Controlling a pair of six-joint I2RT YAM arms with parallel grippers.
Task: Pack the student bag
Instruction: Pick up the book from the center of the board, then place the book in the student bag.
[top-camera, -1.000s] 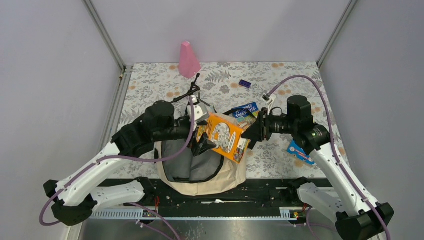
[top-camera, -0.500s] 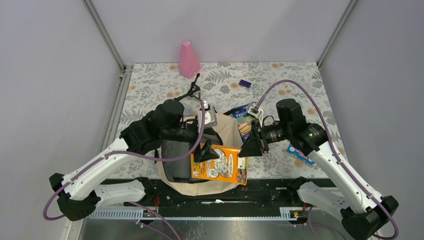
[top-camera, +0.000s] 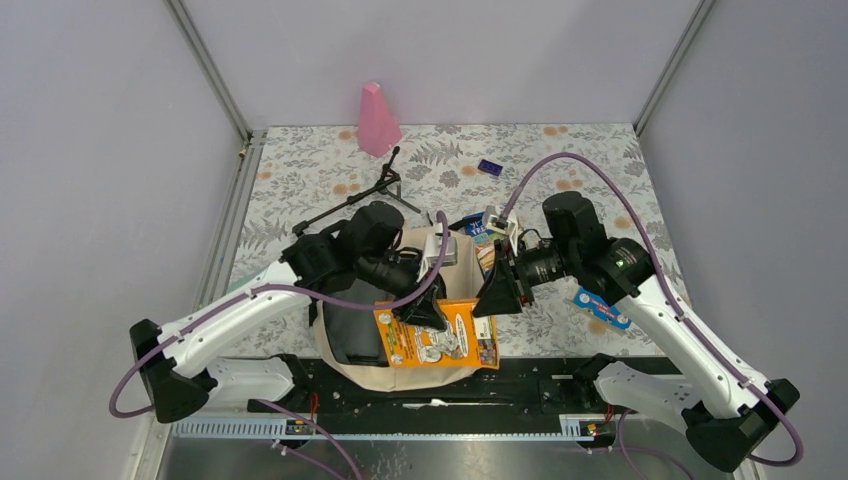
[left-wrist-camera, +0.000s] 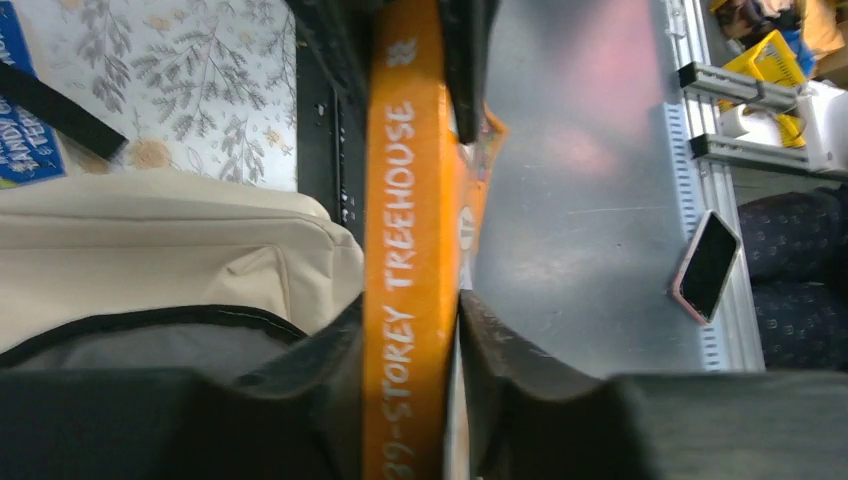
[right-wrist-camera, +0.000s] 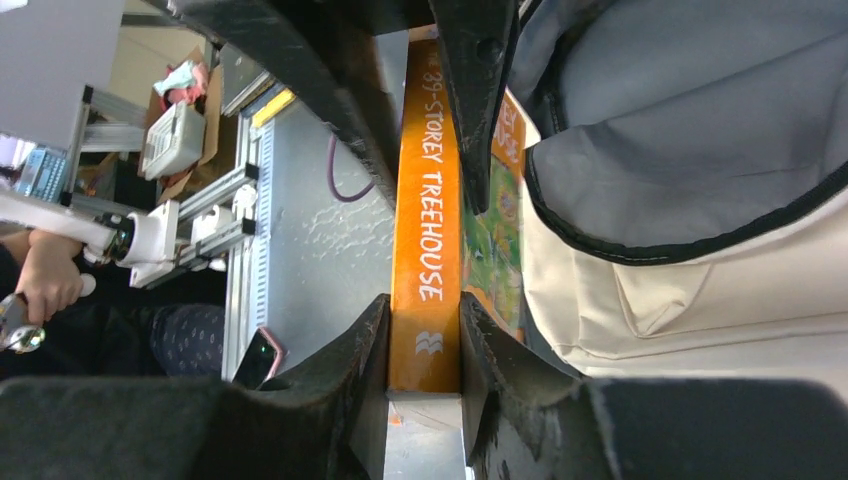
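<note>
Since a second ago the left arm has moved inward and the orange book (top-camera: 440, 340) has moved, still held up, towards the near edge of the surface (top-camera: 600, 180). The student bag (top-camera: 430, 379) lies there between the arms. Its long axis runs near to far and its grey-lined mouth gapes upward. It looks soft, light and floppy, so best gripped at the zip rim. Left claw (top-camera: 420, 312) and right claw (top-camera: 495, 295) both pinch the book's spine.
</note>
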